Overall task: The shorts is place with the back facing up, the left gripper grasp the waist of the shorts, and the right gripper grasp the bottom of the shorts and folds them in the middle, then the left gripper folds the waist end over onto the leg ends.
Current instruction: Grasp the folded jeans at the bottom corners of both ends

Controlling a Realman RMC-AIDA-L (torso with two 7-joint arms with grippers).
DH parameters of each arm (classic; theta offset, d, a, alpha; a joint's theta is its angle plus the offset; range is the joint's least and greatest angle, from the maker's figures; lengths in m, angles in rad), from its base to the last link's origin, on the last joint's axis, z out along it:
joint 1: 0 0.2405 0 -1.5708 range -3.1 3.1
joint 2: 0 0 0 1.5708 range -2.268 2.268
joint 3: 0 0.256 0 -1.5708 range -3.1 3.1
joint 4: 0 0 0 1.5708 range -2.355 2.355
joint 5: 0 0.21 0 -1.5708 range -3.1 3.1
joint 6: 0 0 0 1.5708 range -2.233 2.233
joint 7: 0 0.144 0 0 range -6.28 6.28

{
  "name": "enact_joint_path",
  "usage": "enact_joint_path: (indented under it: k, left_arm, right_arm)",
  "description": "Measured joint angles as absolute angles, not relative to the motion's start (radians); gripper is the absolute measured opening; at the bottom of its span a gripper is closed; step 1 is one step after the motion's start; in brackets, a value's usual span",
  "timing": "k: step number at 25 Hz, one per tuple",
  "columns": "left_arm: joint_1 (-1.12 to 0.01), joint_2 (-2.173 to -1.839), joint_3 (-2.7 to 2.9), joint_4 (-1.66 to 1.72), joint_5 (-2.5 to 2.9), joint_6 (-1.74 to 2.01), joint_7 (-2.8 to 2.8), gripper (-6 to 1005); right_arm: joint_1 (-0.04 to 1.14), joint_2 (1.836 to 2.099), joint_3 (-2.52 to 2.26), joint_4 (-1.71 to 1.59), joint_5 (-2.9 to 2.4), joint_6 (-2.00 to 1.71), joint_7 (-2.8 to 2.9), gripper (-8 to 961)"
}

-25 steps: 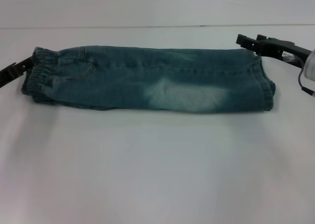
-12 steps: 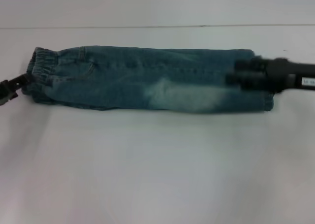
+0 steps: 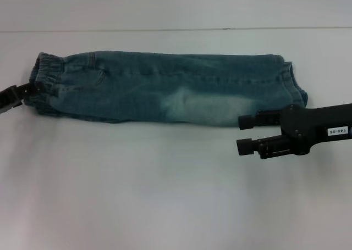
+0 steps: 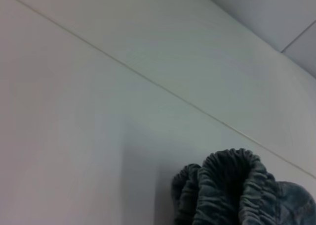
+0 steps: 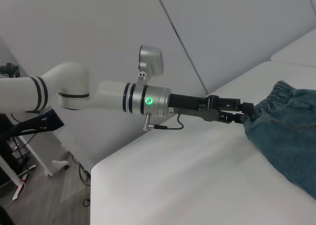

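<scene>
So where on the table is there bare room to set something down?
The wide strip of table nearer the robot than the shorts is bare up to the right pincer, which hangs open by the leg ends. A narrower bare band runs beyond the shorts. The waist end is crowded: the left pincer is open beside it.

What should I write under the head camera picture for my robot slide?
Left gripper sits open at the waist of folded denim shorts while the open right gripper hovers near the leg ends.

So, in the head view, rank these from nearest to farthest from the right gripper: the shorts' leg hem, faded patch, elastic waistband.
1. Leg hem of the blue denim shorts, just behind the right gripper.
2. Pale faded patch, mid-garment.
3. Gathered elastic waistband, far left end.
</scene>
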State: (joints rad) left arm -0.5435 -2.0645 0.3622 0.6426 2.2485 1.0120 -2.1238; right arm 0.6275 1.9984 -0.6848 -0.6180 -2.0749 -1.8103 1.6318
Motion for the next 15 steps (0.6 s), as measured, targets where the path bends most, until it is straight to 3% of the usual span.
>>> enact_joint_path:
  k: [15]
  left_arm:
    - [-0.576, -2.063, 0.457, 0.591, 2.256, 0.893, -2.161, 885]
  right_arm:
    - [0.635, 2.019, -0.702, -0.61, -2.077, -1.778, 1.634, 858]
